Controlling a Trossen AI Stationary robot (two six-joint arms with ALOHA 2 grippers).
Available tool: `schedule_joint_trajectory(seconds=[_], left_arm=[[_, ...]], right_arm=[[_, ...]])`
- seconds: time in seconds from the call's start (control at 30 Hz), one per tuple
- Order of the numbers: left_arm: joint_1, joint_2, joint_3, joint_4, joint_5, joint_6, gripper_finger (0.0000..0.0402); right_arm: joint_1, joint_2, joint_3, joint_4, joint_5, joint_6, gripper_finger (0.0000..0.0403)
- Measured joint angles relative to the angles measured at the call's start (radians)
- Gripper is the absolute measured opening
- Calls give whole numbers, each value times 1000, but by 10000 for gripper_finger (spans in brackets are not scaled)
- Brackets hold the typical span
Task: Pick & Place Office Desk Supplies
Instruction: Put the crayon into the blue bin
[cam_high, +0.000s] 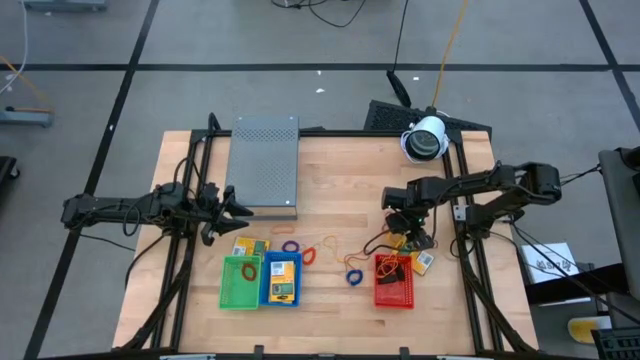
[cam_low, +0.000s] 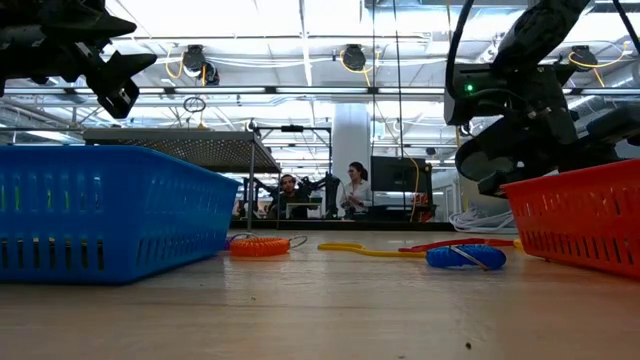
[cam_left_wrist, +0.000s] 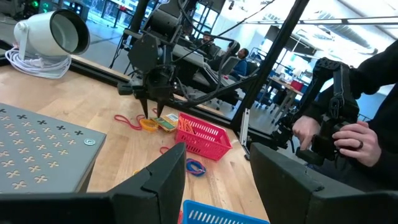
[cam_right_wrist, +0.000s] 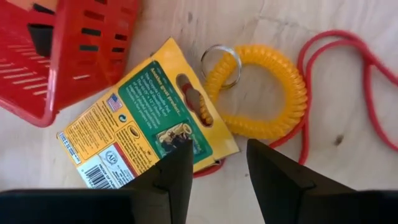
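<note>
A wooden table (cam_high: 330, 310) holds three small baskets along its near edge: green (cam_high: 240, 282), blue (cam_high: 281, 281) and red (cam_high: 394, 282). The right claw (cam_high: 414, 240) hangs just above a yellow-orange packet (cam_right_wrist: 146, 127) that lies flat on the wood, touching the outer corner of the red basket. In the right wrist view its two fingers stand apart, holding nothing, their tips over the packet's edge. The packet lies straight below the claw, and its long axis runs slantwise from the basket corner toward a yellow coiled wrist loop (cam_right_wrist: 267, 93), whose metal ring lies just beyond the packet's edge. A red cord (cam_right_wrist: 348, 68) curls just beside the coil. The right arm is by far the nearer; a straight descent looks enough, though the fingers seem to cross the packet at an angle. The left claw (cam_high: 232, 210) waits well apart, beside a grey perforated box (cam_high: 264, 165), open and empty.
</note>
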Motion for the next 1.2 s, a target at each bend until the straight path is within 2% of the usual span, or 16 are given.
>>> schedule_joint_trajectory(seconds=[0.2, 0.4, 0.6, 0.8, 1.2], left_arm=[[0, 0, 0, 0, 0, 0, 186], [0, 0, 0, 0, 0, 0, 186], [0, 0, 0, 0, 0, 0, 186], [0, 0, 0, 0, 0, 0, 186], [0, 0, 0, 0, 0, 0, 186]], right_arm=[[3, 40, 0, 35, -8, 1, 139], [3, 40, 0, 69, -85, 2, 129], [3, 41, 0, 63, -133, 2, 71], [3, 40, 0, 42, -137, -3, 6], [3, 31, 0, -1, -135, 2, 1]])
